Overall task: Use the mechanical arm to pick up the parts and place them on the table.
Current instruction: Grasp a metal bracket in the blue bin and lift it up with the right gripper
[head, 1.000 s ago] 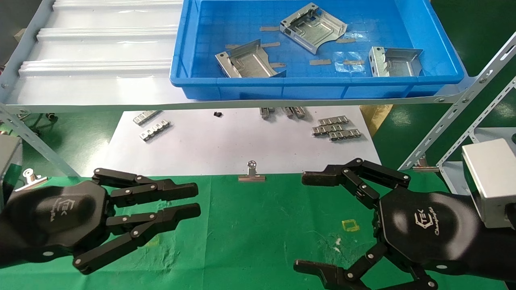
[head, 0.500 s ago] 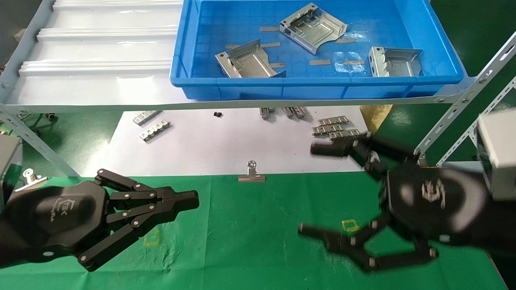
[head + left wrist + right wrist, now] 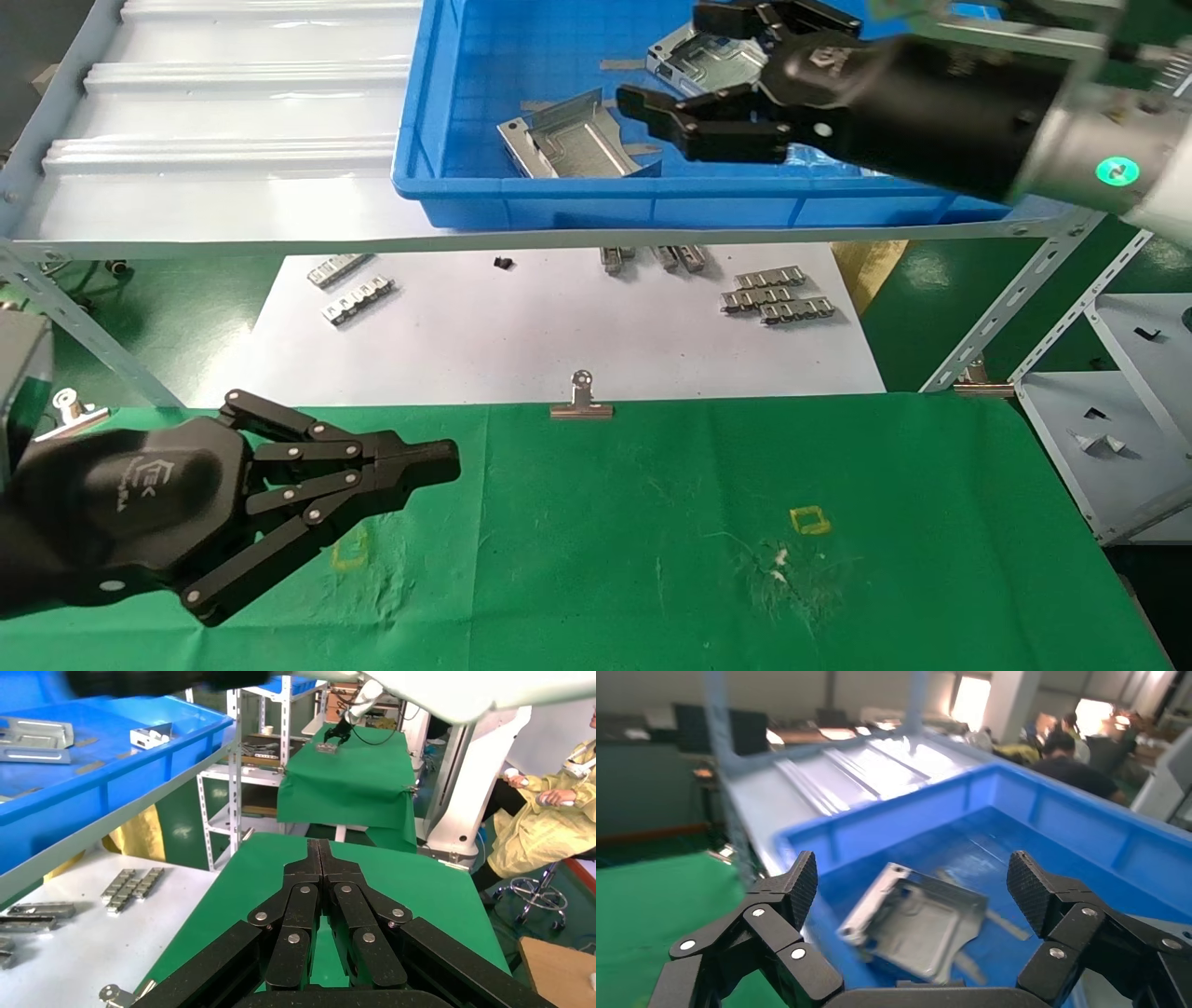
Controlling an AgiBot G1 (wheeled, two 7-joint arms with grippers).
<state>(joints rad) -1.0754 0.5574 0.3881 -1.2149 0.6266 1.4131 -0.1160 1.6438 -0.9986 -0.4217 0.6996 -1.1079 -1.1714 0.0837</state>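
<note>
Two tools are in play, but only one is doing anything. A second ago the right tool [image 3: 698,70] was hanging low over the green counter [image 3: 652,522] with its fingers spread; now it has been swung up and forward and is still moving fast over the blue bin [image 3: 447,191] on the shelf, fingers still splayed wide with nothing between them. From the right wrist view one part [image 3: 916,920] is framed pretty much dead centre between the two finger groups, lying on the bin floor a bit below them, not touched yet. In the head view that lines up with the near-left part, which sits just beside the lower fingers, while the back part [image 3: 694,65] is partly hidden under the tool; the third one spotted earlier at the right end of the bin is now covered by the arm, so it can't be checked. So all parts are still in the bin and nothing has been moved to the counter. Meanwhile the left tool [image 3: 438,461] has been pressed shut since a second ago and is left hovering over the counter's left side. Reach is still under way; once it's done, a descent and a squeeze are probably what's needed next.
</note>
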